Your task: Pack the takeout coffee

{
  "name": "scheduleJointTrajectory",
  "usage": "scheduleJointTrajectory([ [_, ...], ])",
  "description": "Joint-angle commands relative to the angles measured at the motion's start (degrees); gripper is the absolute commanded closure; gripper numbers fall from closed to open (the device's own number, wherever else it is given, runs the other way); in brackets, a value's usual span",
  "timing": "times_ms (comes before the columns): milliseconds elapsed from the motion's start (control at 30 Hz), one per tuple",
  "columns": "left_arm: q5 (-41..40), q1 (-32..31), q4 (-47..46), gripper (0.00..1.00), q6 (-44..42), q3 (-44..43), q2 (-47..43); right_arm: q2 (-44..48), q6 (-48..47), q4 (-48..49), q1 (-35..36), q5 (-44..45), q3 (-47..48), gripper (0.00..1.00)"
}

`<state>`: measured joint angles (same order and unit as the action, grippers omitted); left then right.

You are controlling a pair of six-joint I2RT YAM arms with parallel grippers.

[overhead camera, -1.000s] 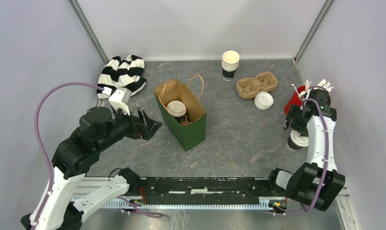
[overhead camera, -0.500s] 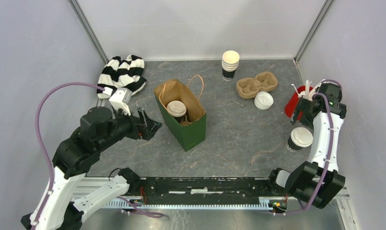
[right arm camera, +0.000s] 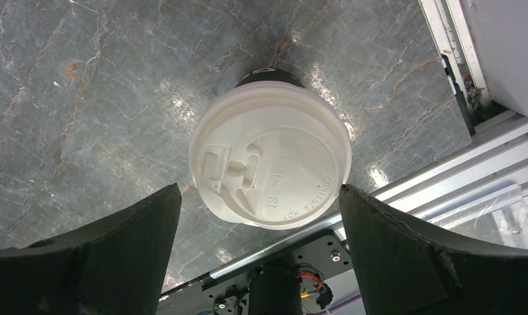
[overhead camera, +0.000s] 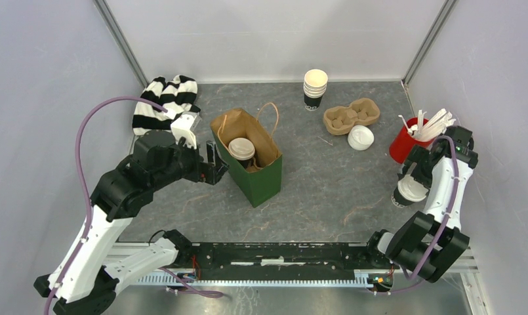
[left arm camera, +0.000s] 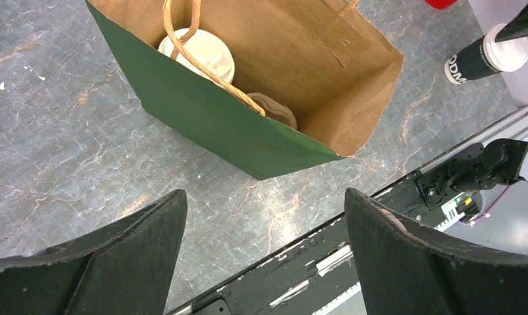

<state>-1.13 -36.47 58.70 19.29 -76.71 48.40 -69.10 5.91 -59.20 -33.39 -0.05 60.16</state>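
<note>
One takeout coffee (overhead camera: 241, 148), dark with a white lid, stands inside the green paper bag (overhead camera: 258, 184); the left wrist view shows its lid (left arm camera: 197, 54) behind the bag's handle. The other takeout coffee (overhead camera: 406, 193) stands on the table at the right. My right gripper (overhead camera: 410, 176) hangs open just over it. In the right wrist view the lid (right arm camera: 269, 163) lies between the spread fingers, and my right gripper (right arm camera: 260, 190) grips nothing. My left gripper (overhead camera: 216, 169) is open beside the bag's left wall (left arm camera: 208, 125), and nothing sits in my left gripper (left arm camera: 264, 197).
A red cup of white stirrers (overhead camera: 405, 141) stands just behind the right gripper. A loose white lid (overhead camera: 361, 138), a cardboard carrier (overhead camera: 351, 115) and a stack of cups (overhead camera: 315, 88) sit at the back. A striped cloth (overhead camera: 166, 102) lies back left. The mounting rail (overhead camera: 281, 252) runs along the near edge.
My left arm shifted slightly right, still at the bag's side. My right gripper drew back toward the red cup, then came down over the lidded cup with its jaws wider.
</note>
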Motion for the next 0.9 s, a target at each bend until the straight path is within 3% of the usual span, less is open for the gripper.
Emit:
scheduleJointTrajectory([
  [0, 0.9, -0.2, -0.5, 0.05, -3.8, -2.0, 0.0, -0.8, 1.1, 1.6, -0.2, -0.3, 0.7, 0.02],
  [133, 0.9, -0.2, -0.9, 0.05, -3.7, -1.7, 0.3, -0.9, 3.1, 2.9, -0.2, 2.4, -0.2, 0.04],
  [367, 0.9, -0.2, -1.1, 0.05, -3.3, -1.8, 0.9, -1.7, 4.0, 3.9, -0.2, 2.7, 0.0, 0.14],
  [867, 0.9, -0.2, -1.7, 0.05, -1.3, -1.5, 1.1, -4.4, 3.3, 4.2, -0.2, 3.9, 0.6, 0.11],
])
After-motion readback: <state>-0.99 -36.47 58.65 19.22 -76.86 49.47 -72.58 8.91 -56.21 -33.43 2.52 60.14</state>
